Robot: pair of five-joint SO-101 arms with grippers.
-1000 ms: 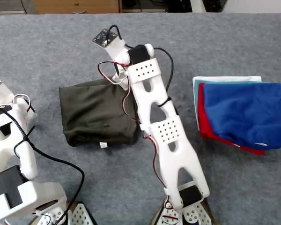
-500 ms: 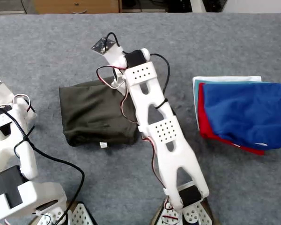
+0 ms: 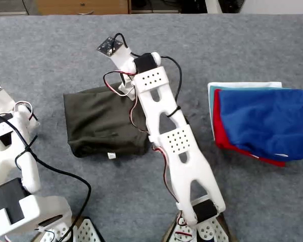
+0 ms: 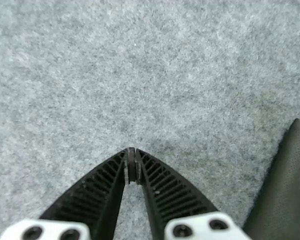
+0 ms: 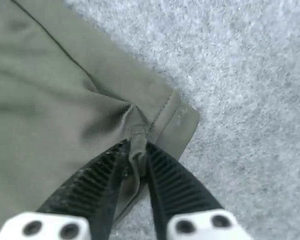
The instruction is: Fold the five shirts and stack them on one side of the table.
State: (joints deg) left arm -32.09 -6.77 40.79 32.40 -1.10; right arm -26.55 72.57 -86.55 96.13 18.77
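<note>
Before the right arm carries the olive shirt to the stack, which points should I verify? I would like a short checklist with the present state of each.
1. The right end effector grips the olive shirt: ok, shut on a pinch of fabric near one corner.
2. Grip enough to carry the whole shirt: cannot tell, the pinch is small.
3. Shirt folded: ok, a compact rectangle in the high view.
4. The left end effector is off the shirt: ok, shut on nothing, over bare table beside the shirt's edge.
5. The stack is in place: ok, white, teal, red and blue layers.
</note>
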